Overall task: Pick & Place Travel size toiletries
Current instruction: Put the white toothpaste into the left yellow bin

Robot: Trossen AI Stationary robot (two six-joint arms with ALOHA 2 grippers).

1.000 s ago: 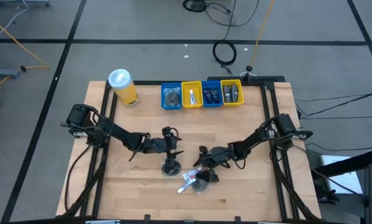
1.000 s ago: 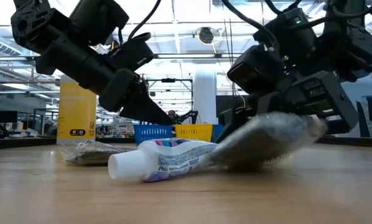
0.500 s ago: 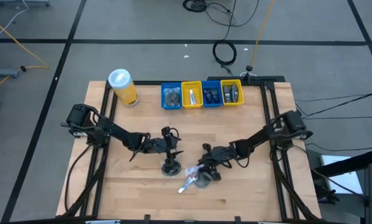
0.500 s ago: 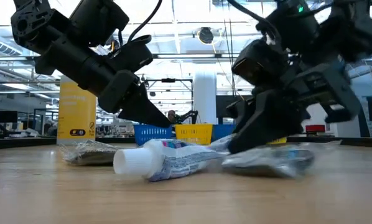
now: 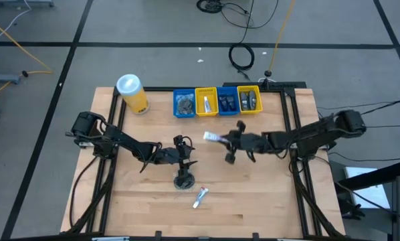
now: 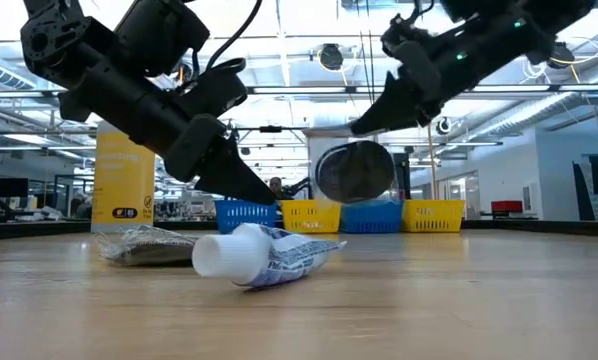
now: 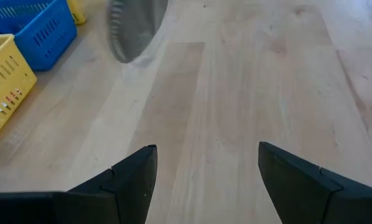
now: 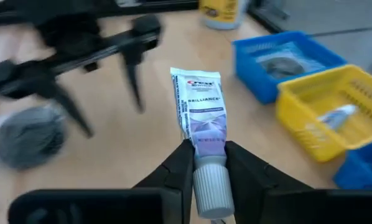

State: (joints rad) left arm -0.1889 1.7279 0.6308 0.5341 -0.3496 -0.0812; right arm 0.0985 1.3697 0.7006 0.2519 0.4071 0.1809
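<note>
Right pincer (image 8: 209, 163) grips a toothpaste tube (image 8: 199, 106) near the bins (image 5: 217, 101); left pincer (image 7: 201, 171) spread.

tabletop (image 5: 253, 194): light wood | back edge: yellow canister (image 5: 132, 93), four bins (image 5: 217, 101) | front: white tube (image 5: 200, 197), dark disc (image 5: 182, 180), possibly wrapped

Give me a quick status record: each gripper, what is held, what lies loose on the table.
left gripper: open, empty, low over the table near the grey disc
right gripper: shut on the toothpaste tube at its cap end, raised, short of the bins
loose on table: grey disc; second tube
bins: four in a row at the far edge, blue and yellow, items inside
</note>
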